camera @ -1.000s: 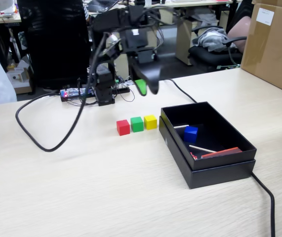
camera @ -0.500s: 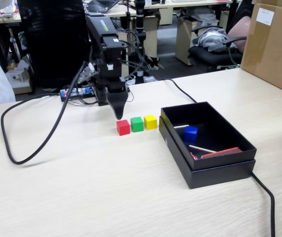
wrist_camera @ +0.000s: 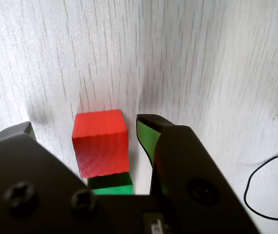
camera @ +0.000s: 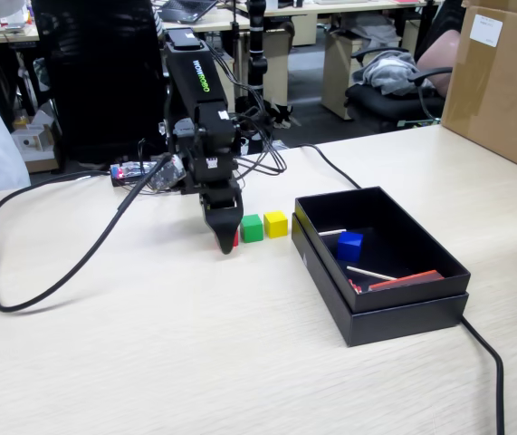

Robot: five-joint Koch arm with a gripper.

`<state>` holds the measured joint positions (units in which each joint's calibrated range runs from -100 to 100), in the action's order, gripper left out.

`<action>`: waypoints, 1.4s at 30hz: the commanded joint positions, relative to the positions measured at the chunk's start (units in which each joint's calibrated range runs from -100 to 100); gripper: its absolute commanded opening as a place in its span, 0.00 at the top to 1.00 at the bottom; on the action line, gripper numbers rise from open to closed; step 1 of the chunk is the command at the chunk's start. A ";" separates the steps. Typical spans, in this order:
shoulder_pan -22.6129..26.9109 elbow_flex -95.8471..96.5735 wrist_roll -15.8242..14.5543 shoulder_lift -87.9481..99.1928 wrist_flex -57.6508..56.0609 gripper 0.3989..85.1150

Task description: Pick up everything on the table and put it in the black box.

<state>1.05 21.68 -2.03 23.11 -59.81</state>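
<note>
Four matte cubes show across the two views, and the black box (camera: 394, 313) serves as landmark. Farthest left of it in the fixed view, the gripper (camera: 228, 243) stands tip-down on the pale wood-grain desk (camera: 195, 353), hiding nearly all of the red cube (camera: 235, 239). The wrist view alone shows that cube (wrist_camera: 101, 142) plainly: its ridged red faces sit between the parted jaws, a gap on each side, so the gripper (wrist_camera: 83, 127) is open around it and not clamped. The green cube (camera: 252, 227) comes next, touching the red one, then the yellow cube (camera: 276, 223) just left of the box. Only the fixed view shows the matte cardboard box, nested in its lid, with the blue cube (camera: 349, 246) inside.
</note>
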 commanded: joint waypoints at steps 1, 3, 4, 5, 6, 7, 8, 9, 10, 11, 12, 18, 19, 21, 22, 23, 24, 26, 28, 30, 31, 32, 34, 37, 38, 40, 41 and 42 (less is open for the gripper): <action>0.34 -4.36 -0.59 -0.67 -0.36 0.54; 0.44 -4.73 -0.88 -1.48 -0.36 0.60; 0.44 -4.82 -1.03 -1.71 -0.36 0.62; 0.44 -4.82 -1.12 -1.94 -0.36 0.64; 0.44 -4.82 -1.17 -2.05 -0.36 0.66; 0.44 -4.82 -1.22 -2.17 -0.36 0.70; 0.44 -5.00 -1.42 -2.40 -0.36 0.74; 0.34 -5.27 -1.47 -2.28 -0.36 0.79; 0.24 -5.45 -1.47 -2.17 -0.36 0.83; 0.10 -5.72 -1.47 -1.59 -0.36 0.86; -0.10 -5.90 -1.42 -0.79 -0.36 0.88; -0.93 -15.79 -0.39 13.44 -4.85 0.92; -0.68 -17.96 -0.39 13.90 -5.63 0.92; 1.27 -27.48 -0.29 14.47 -7.79 0.92; 2.44 -31.56 -0.29 13.90 -8.13 0.92; 3.66 -35.82 -0.29 12.29 -8.22 0.92; 4.64 -39.36 -0.29 10.46 -8.22 0.92; 7.23 -48.42 -0.29 4.26 -8.74 0.92; 10.45 -59.67 -0.34 -6.41 -9.60 0.92; 12.26 -63.47 -0.59 -12.38 -9.69 0.92; 12.84 -64.38 -0.63 -14.44 -9.69 0.92; 13.53 -65.02 -0.73 -16.97 -9.69 0.92; 14.95 -67.01 -1.03 -22.02 -9.69 0.92; 16.70 -70.09 -1.37 -29.82 -9.69 0.92; 17.00 -70.73 -1.42 -31.43 -9.69 0.92; 17.73 -71.36 -1.61 -34.87 -9.69 0.92; 17.92 -71.36 -1.66 -35.44 -9.69 0.92; 18.12 -71.36 -1.81 -36.13 -9.69 0.92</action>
<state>18.68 -44.87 -3.74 -14.05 -69.80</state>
